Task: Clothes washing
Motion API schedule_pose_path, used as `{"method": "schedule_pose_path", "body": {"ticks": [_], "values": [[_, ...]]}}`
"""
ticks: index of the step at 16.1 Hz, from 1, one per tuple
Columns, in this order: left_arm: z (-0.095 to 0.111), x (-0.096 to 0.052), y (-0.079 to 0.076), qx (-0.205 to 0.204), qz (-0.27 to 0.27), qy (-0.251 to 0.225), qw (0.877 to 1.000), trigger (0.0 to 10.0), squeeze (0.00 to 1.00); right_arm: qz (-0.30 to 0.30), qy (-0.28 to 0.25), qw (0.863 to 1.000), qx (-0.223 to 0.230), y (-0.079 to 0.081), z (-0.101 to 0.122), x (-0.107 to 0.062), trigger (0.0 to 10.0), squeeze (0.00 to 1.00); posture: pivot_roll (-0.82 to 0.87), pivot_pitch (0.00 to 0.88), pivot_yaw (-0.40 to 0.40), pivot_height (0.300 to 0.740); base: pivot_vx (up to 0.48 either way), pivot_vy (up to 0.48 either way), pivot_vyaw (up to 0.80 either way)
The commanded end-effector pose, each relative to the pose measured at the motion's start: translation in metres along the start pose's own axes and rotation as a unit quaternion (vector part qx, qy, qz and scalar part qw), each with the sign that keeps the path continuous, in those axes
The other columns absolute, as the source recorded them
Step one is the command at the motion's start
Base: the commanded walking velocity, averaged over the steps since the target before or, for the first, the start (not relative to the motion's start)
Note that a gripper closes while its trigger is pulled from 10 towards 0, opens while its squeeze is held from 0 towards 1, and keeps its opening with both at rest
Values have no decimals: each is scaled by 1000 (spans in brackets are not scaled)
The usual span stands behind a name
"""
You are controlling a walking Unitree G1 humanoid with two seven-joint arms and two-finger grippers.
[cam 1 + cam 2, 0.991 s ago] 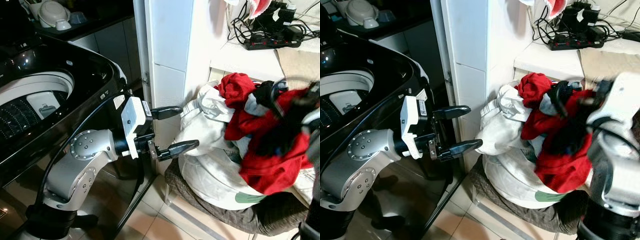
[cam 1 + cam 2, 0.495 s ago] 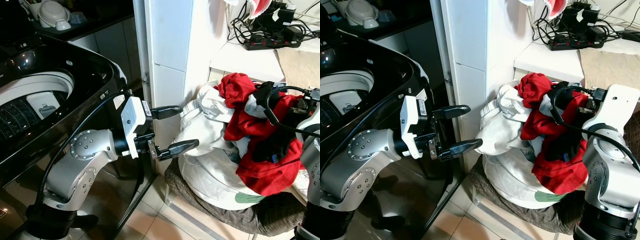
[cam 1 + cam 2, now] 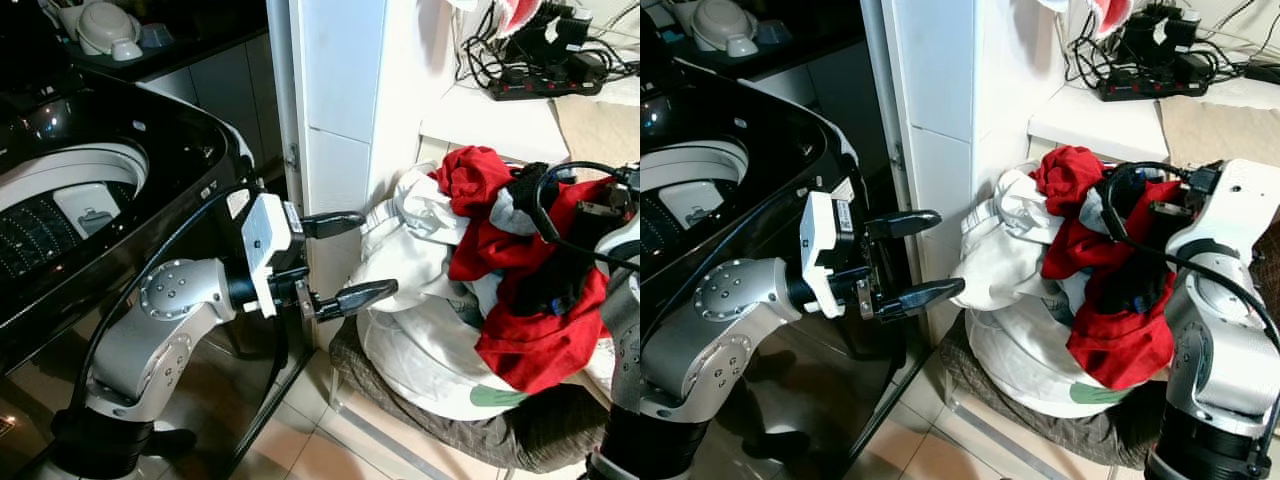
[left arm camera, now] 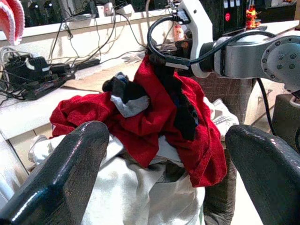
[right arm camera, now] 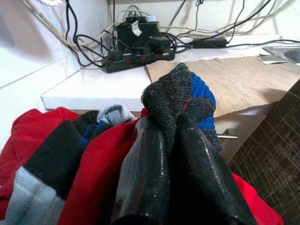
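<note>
Clothes (image 5: 180, 101) pinched in right pincer (image 5: 171, 140); left pincer (image 3: 350, 258) wide.

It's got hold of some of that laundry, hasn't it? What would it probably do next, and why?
Probably lift a little higher. The right gripper is pinched shut on a dark knit garment, with the red cloth draped from it and sagging onto the white bundle. Raising it should free the clothes before swinging toward the open washing machine. The left gripper waits open beside the pile.

Left hand (image 3: 345, 258) open, outstretched; right hand (image 5: 171, 154) clamped shut.
</note>
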State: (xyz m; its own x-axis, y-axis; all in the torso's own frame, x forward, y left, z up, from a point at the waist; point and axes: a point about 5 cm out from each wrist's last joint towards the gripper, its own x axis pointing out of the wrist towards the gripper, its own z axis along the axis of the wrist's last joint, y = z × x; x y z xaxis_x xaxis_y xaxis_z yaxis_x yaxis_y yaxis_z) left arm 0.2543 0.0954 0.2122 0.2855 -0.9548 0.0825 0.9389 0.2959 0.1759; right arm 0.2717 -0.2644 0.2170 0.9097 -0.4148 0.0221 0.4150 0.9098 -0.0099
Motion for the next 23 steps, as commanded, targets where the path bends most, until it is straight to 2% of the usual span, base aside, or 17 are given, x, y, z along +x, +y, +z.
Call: {"method": "schedule_pose_path", "body": {"ticks": [1, 10, 13, 14, 15, 17, 18, 19, 20, 21, 23], "values": [[2, -1, 3, 11, 5, 3, 1000, 10000, 0, 0, -2, 1000, -1, 0, -1, -1, 10000, 1000, -97, 0, 26, 740, 0, 0, 0], [2, 0, 3, 6, 3, 2, 1000, 10000, 0, 11, -16, 1000, -4, 2, 0, -3, 10000, 1000, -99, 0, 27, 740, 0, 0, 0], [1, 0, 2, 5, 1, 4, 1000, 10000, 0, 7, 0, 1000, -7, 2, -6, -1, 10000, 1000, -98, 0, 27, 740, 0, 0, 0], [0, 0, 2, 5, 1, 4, 1000, 10000, 0, 11, -1, 1000, -6, 3, -7, -1, 1333, 106, -97, 0, 27, 740, 0, 0, 0], [0, 0, 2, 5, 0, 5, 1000, 10000, 0, 18, 1, 1000, 0, 4, -8, 0, 0, 0, -98, 0, 27, 740, 0, 0, 0], [-1, 1, 1, 5, -3, 7, 1000, 10000, 0, 21, 17, 1000, -2, 5, -15, 0, 0, 0, -98, 0, 27, 740, 0, 0, 0], [-2, 2, -2, 4, -10, 10, 1000, 10000, 0, -3, 30, 1000, -3, 1, -21, 0, 10000, 0, -96, 0, 28, 740, 0, 0, 0], [-2, 2, -2, 4, -10, 10, 1000, 10000, 0, -3, 30, 1000, -3, 1, -21, 0, 10000, 0, -96, 0, 28, 740, 0, 0, 0], [-2, 3, -3, 4, -13, 10, 1000, 10000, 0, -28, 28, 999, 1, -3, -21, 0, 10000, 0, -99, 0, 33, 740, 0, 0, 0], [-2, 5, -4, 2, -18, 9, 1000, 10000, 0, -48, 23, 999, 11, -7, -19, 0, 10000, 1000, -99, 0, 33, 740, 0, 0, 0], [-2, 5, -4, 2, -21, 8, 1000, 10000, 0, -51, 20, 998, 23, -7, -17, -1, 10000, 1000, -101, 0, 35, 740, 0, 0, 0]]}}
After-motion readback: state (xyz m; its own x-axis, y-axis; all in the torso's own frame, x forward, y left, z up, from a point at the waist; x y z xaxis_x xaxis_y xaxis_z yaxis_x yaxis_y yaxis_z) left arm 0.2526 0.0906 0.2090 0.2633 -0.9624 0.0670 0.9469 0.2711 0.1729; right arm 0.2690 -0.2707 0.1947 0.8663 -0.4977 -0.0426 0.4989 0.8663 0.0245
